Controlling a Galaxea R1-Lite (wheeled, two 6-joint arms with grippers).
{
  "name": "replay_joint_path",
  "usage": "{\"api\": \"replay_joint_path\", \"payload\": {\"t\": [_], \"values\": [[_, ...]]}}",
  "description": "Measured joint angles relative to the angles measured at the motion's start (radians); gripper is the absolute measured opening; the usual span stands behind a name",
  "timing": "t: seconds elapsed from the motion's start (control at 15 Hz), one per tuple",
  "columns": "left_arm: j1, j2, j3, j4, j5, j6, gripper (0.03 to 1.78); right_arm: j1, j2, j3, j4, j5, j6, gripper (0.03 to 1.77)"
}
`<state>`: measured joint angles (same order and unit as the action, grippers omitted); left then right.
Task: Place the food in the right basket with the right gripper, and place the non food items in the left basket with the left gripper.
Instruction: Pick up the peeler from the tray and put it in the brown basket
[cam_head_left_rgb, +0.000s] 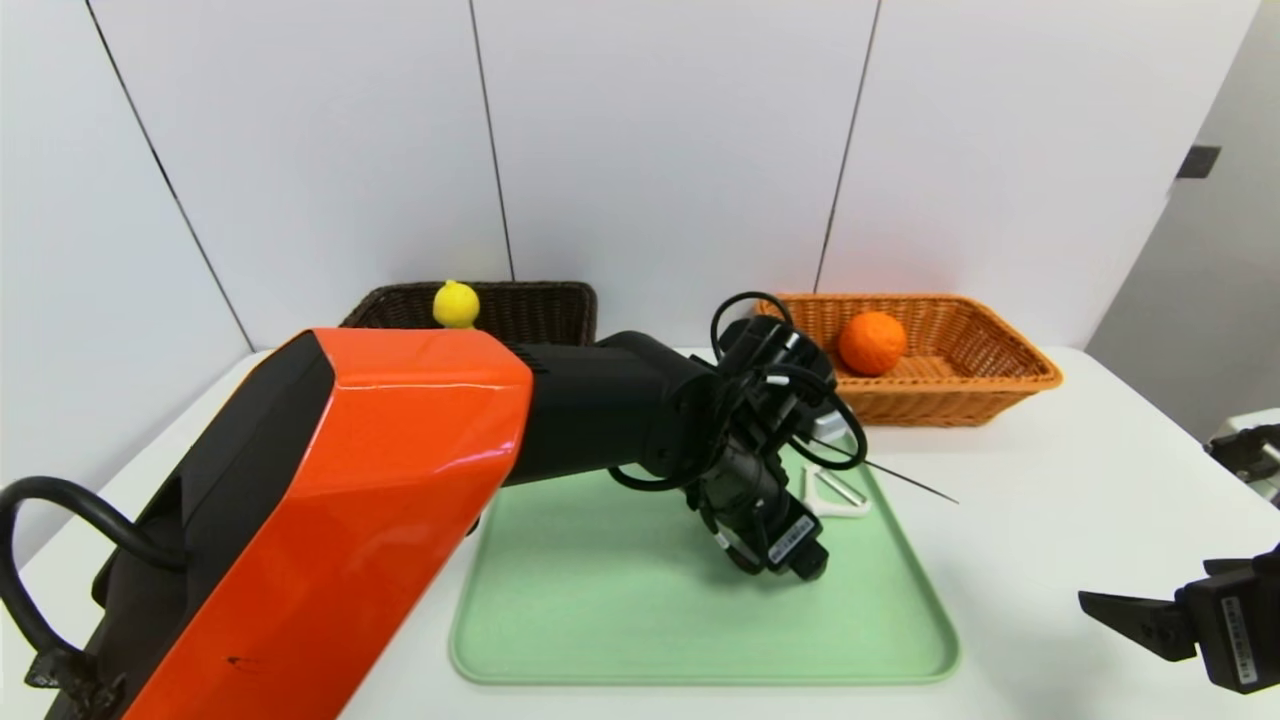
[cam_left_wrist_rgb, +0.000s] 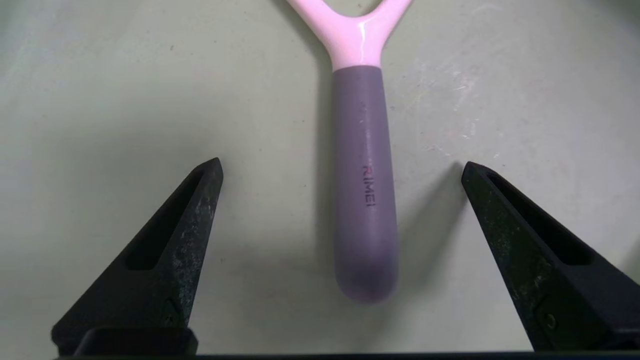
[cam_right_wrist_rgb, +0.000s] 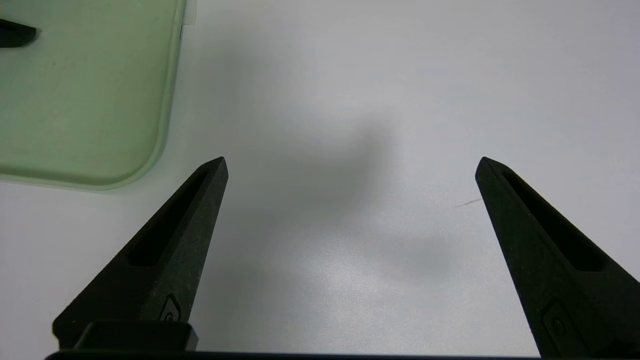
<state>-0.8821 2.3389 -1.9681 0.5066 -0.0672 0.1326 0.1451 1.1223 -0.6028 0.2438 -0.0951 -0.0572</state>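
1. The left end effector (cam_left_wrist_rgb: 342, 162) is spread wide over the tray (cam_head_left_rgb: 700, 640), mid-frame in the head view, its fingers on either side of the peeler's (cam_left_wrist_rgb: 367, 185) grey handle and gripping nothing.
2. The peeler lies on the tray; its white head shows right of centre in the head view.
3. The right end effector (cam_right_wrist_rgb: 351, 160) is at the lower right of the head view, over the bench (cam_right_wrist_rgb: 350, 280), spread wide and empty, apparently idle.
4. The orange (cam_head_left_rgb: 872, 343) sits in the tan basket (cam_head_left_rgb: 930, 405), upper right in the head view, so the food looks finished.
5. The duck (cam_head_left_rgb: 456, 304) shows at the dark basket (cam_head_left_rgb: 545, 300), upper left, and seems to be delivered.
6. The peeler is the one loose item I can make out, probably the last left; the left arm hides part of the tray and dark basket, so I cannot tell for certain.
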Motion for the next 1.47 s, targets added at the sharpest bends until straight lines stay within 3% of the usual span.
{"api": "replay_joint_path", "payload": {"t": [0.53,0.8,1.0,1.13,1.47], "values": [[0.0,0.007,0.0,-0.007,0.001,0.003,1.69,0.0,0.0,0.0,0.002,0.0,0.0,1.71],[0.0,0.007,0.0,-0.01,-0.003,-0.002,1.11,-0.001,0.0,0.0,0.003,0.0,0.0,1.71],[0.0,0.007,0.0,-0.011,-0.009,-0.012,0.79,-0.001,-0.002,0.0,0.005,0.0,0.0,1.71],[0.0,0.007,0.0,-0.011,-0.01,-0.02,0.27,0.0,-0.004,0.001,0.006,0.0,0.0,1.71],[0.0,0.001,0.0,-0.008,-0.01,-0.036,0.27,0.0,-0.007,0.005,0.005,0.0,0.0,1.71]]}}
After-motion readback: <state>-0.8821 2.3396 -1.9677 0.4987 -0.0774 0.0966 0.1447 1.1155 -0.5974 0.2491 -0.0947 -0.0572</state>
